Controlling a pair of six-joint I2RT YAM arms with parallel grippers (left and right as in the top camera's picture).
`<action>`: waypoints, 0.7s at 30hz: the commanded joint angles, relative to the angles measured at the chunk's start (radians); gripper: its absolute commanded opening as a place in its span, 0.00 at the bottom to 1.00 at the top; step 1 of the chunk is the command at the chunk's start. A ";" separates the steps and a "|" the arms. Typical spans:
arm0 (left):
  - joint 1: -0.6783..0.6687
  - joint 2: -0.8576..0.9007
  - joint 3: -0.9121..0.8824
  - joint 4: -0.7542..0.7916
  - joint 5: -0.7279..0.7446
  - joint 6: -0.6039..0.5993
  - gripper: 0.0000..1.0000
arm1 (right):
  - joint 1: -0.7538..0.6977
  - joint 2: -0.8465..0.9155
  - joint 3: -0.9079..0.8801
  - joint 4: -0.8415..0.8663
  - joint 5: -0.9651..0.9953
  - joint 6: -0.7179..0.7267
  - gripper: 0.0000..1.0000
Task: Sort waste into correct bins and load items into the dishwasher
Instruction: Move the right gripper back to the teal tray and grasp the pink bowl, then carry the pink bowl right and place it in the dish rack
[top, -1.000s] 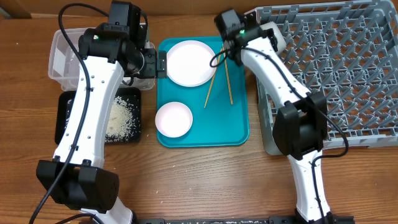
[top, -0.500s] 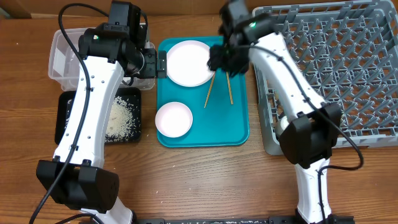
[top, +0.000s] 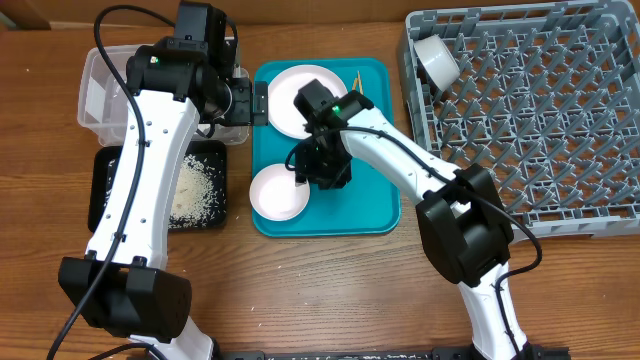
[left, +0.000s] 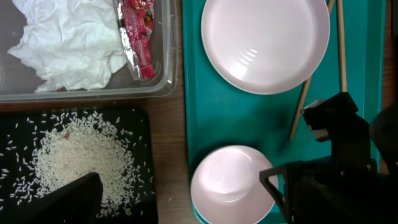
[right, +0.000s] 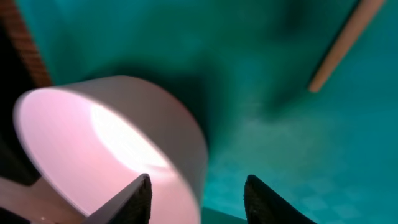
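The right gripper (right: 198, 182) is hanging low over the teal tray (top: 372, 200) with its jaws partly apart. They are straddling the wall of the bowl (right: 106, 143). One finger is sitting on the bowl's inner side and the other is standing outside it, over bare tray. A gap is showing between the outer finger and the wall, so the jaws are not clamping anything. Whether the inner finger is touching the bowl cannot be told.

The bowl is sitting upright in the tray's near left corner. It is white, round and glossy, and it is looking empty. The plate (top: 305, 100) is lying beyond it at the far left of the tray. The chopsticks (left: 340, 43) are lying beside the plate's right edge, one of them slanting down toward the bowl.

The left gripper (top: 250, 102) is hovering wide open, holding nothing, at the tub's (top: 100, 95) right end, just beside the teal tray. The napkin (left: 68, 37) and wrapper (left: 134, 37) are lying in the tub. Rice (left: 74, 155) is lying scattered in the black tray (top: 105, 195). A cup (top: 437, 58) is leaning in the rack's (top: 540, 130) far left corner.
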 joint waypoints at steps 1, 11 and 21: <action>0.003 0.009 -0.003 0.003 -0.006 -0.006 1.00 | -0.009 -0.006 -0.047 0.026 -0.005 0.029 0.33; 0.004 0.009 -0.003 0.002 -0.006 -0.006 1.00 | -0.108 -0.131 -0.004 -0.019 0.087 0.027 0.04; 0.003 0.009 -0.003 0.002 -0.006 -0.006 1.00 | -0.355 -0.565 0.126 -0.193 0.770 0.028 0.04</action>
